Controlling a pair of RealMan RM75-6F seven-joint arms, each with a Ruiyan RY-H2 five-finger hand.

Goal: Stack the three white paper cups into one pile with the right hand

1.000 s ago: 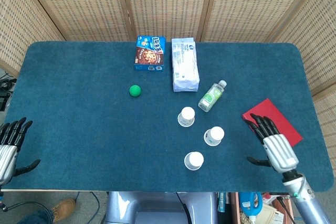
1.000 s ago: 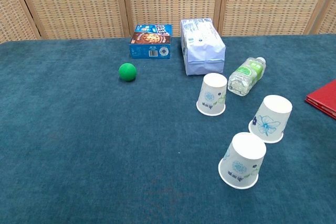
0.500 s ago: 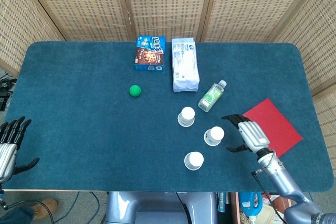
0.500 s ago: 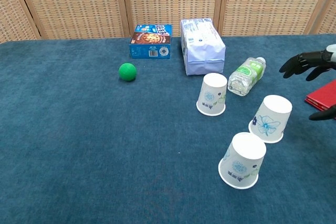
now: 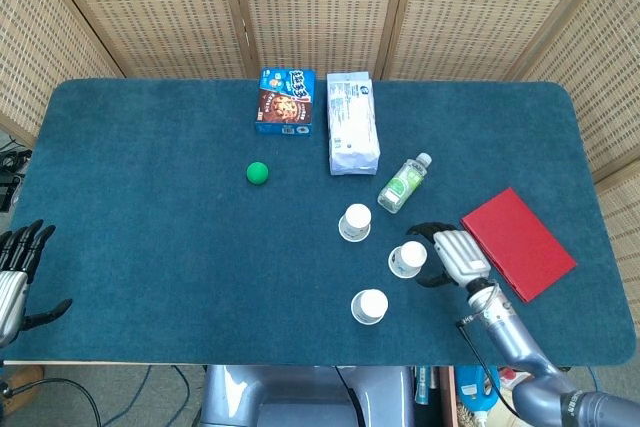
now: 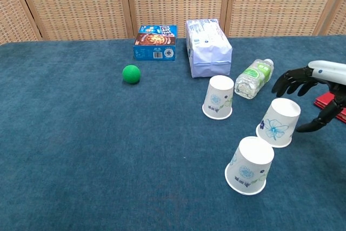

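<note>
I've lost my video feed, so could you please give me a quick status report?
Right hand open beside the rightmost paper cup, not gripping. Left hand idle, open. Three cups upside down, unstacked. Water bottle lying nearby, not blocking.

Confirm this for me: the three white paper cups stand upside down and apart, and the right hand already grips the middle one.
Not quite. The right hand is open beside the middle cup, fingers spread around it without closing, as the chest view shows. The far cup and near cup do stand upside down and apart.
</note>
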